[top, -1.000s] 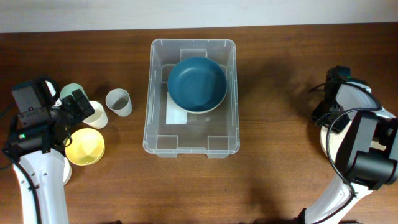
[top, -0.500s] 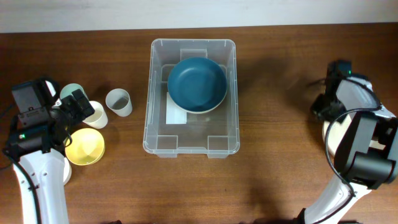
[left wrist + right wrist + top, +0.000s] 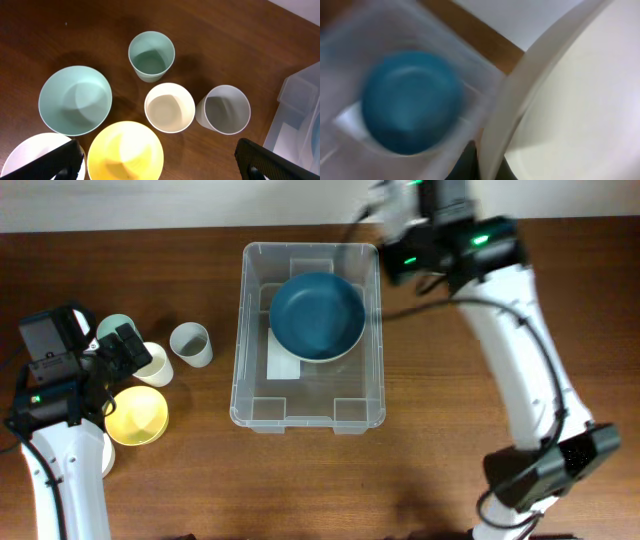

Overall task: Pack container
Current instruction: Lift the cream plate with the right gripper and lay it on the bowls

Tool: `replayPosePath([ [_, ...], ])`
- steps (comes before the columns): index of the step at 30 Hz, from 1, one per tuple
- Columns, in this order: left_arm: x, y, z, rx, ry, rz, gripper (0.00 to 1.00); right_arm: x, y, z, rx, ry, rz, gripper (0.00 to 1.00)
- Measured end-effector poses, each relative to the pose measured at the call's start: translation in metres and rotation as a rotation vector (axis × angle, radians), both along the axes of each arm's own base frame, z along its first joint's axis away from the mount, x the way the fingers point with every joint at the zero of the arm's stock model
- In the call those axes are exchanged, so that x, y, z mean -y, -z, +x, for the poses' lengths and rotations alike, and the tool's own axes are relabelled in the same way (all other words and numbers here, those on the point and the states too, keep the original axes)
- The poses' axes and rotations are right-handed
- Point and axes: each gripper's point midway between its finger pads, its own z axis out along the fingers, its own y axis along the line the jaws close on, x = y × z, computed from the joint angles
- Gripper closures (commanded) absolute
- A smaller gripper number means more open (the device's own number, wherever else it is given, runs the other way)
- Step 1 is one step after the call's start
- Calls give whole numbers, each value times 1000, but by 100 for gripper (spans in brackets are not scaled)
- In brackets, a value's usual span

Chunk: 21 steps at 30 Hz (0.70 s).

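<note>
The right hand (image 3: 392, 210) has swung from the tabletop's (image 3: 450, 430) right side to the far corner of the container (image 3: 240, 330), mid-tabletop, clamped on a white bowl (image 3: 570, 100). The left hand (image 3: 160, 165) gapes wide, empty.

Both my arms are built alike: smooth white tubular links joined by black joint housings. The left arm (image 3: 62, 470) has a boxy black wrist block with one tiny green light, and its pincer (image 3: 159, 162) ends in two matte black fingers (image 3: 272, 159). The right arm (image 3: 512, 330) has thin black cable running alongside its white links, and green lights glow on the dark housing near its wrist.
</note>
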Motion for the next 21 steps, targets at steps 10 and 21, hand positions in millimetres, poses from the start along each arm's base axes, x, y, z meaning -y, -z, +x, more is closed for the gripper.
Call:
replayPosePath([
  [10, 0, 0, 0, 0, 0, 0, 1, -105, 82, -36, -111, -357, -155, 96],
  [21, 0, 0, 0, 0, 0, 0, 1, -111, 158, -41, -282, -394, -213, 88],
])
